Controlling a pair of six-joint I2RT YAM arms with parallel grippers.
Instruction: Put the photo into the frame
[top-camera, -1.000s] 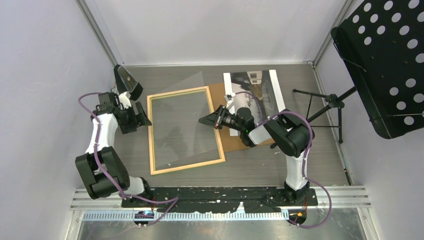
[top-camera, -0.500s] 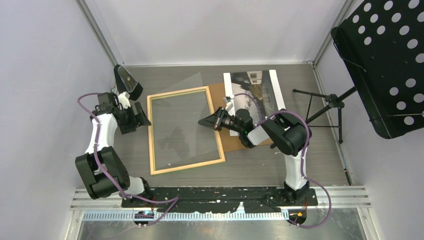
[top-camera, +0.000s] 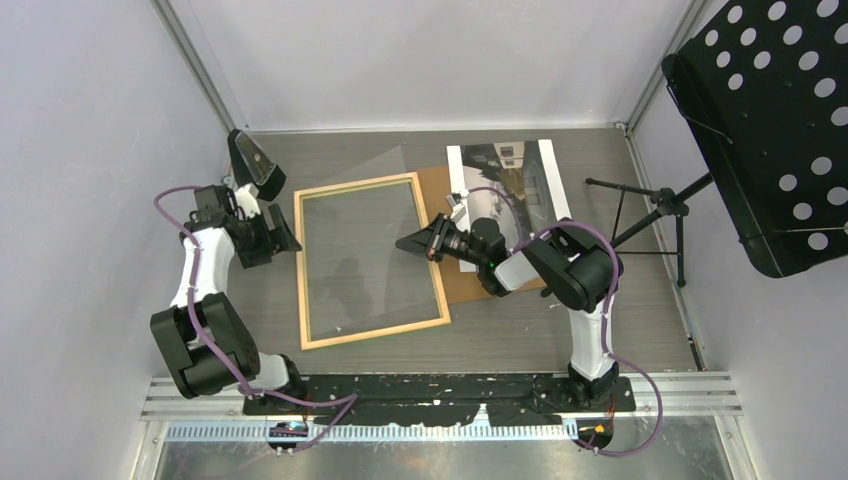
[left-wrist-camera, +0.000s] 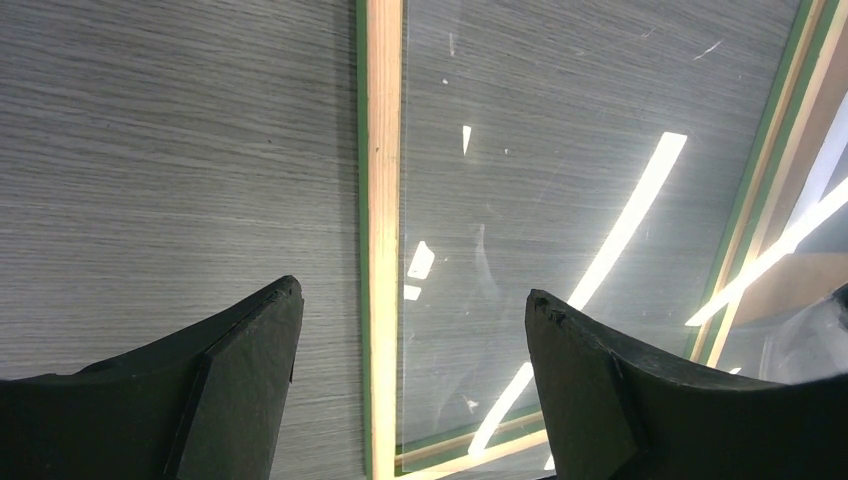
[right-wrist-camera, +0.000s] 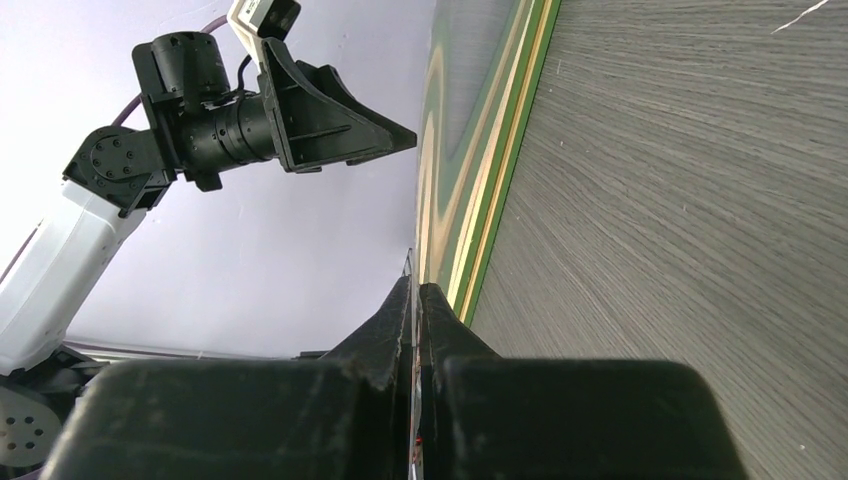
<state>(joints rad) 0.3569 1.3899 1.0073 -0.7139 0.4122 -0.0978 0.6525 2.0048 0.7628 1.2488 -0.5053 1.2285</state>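
a grey wood-grain table (top-camera: 500, 335) sits inside pale lilac walls (top-camera: 400, 60), and a black perforated music stand (top-camera: 770, 130) on a tripod stands at the right. the frame (top-camera: 375, 332) lies flat left of centre, wood side up. a clear sheet (top-camera: 365, 250) covers its opening, one corner poking past the far rail. just right of the frame lies a brown backing board (top-camera: 468, 285). the photo (top-camera: 505, 160) rests on that board's far end, apart from the frame.

the overhead view places the right gripper (top-camera: 404, 243) at the frame's right rail. only its wrist view shows the fingers (right-wrist-camera: 380, 340) pressed together, with a thin sliver between the tips, too fine to identify. that view also shows the frame's green edge. the left gripper (left-wrist-camera: 412, 300) hangs with fingers spread on either side of the frame's left rail, holding nothing. the overhead view does not make that straddle clear.
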